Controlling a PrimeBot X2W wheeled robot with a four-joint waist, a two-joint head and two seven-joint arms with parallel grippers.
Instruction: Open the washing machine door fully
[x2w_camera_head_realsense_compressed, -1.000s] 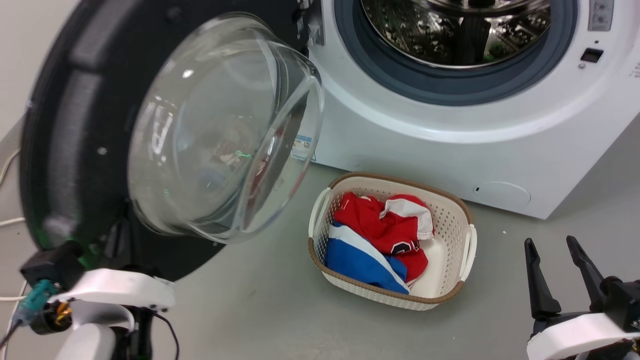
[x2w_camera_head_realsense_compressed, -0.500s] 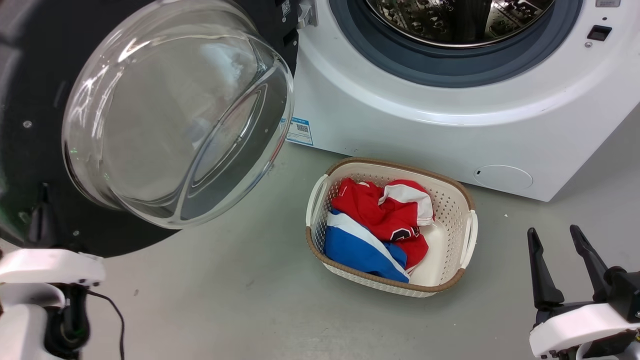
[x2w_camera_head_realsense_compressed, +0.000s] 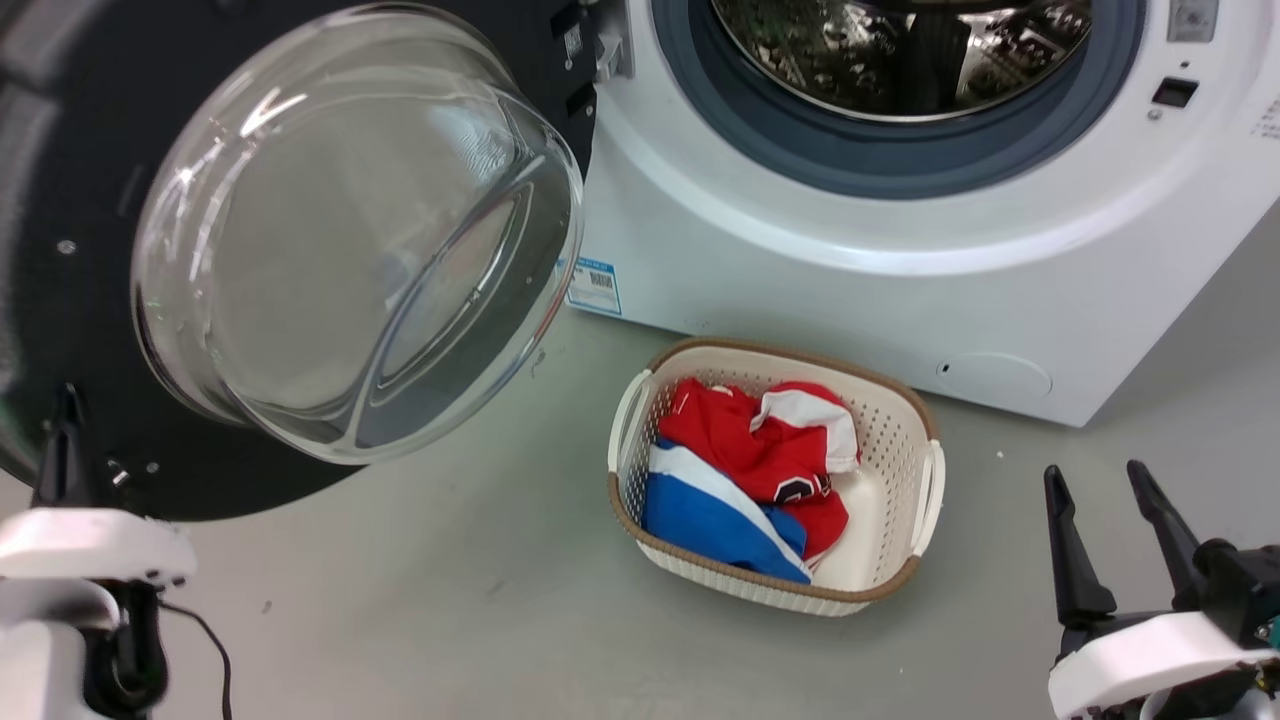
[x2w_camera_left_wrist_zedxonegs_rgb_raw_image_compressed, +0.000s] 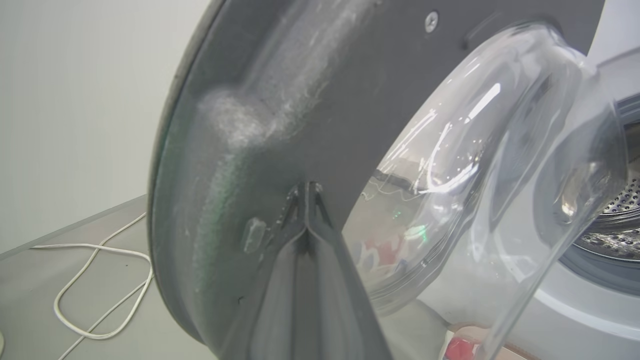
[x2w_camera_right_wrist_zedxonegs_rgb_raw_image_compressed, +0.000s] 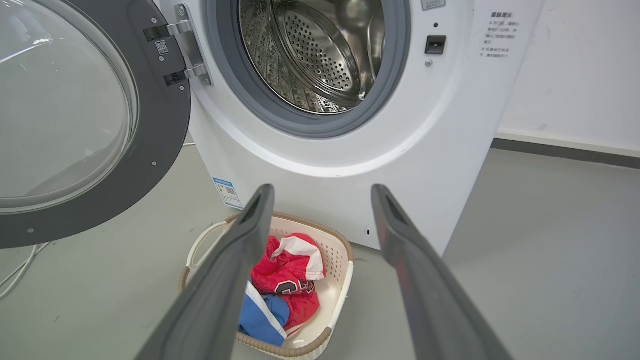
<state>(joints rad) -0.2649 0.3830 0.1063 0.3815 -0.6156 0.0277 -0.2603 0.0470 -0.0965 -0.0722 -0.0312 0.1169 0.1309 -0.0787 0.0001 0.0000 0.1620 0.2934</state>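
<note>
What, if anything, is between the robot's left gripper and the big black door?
Nothing visible. The left gripper, fingers together, has its tips right at the inner face of the washing machine door. The laundry basket sits on the floor, off to the side.

The washing machine door (x2w_camera_head_realsense_compressed: 70, 300) hangs wide open (glass bowl outward), left of a laundry basket (x2w_camera_head_realsense_compressed: 933, 482).

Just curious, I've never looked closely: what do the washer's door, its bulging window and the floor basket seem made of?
The washing machine door looks like dark moulded plastic, smooth with a slight sheen, screws showing. Its window seems thick clear glass: see-through, with sharp highlights. The basket looks like cream perforated plastic with a brown woven-look rim.
</note>
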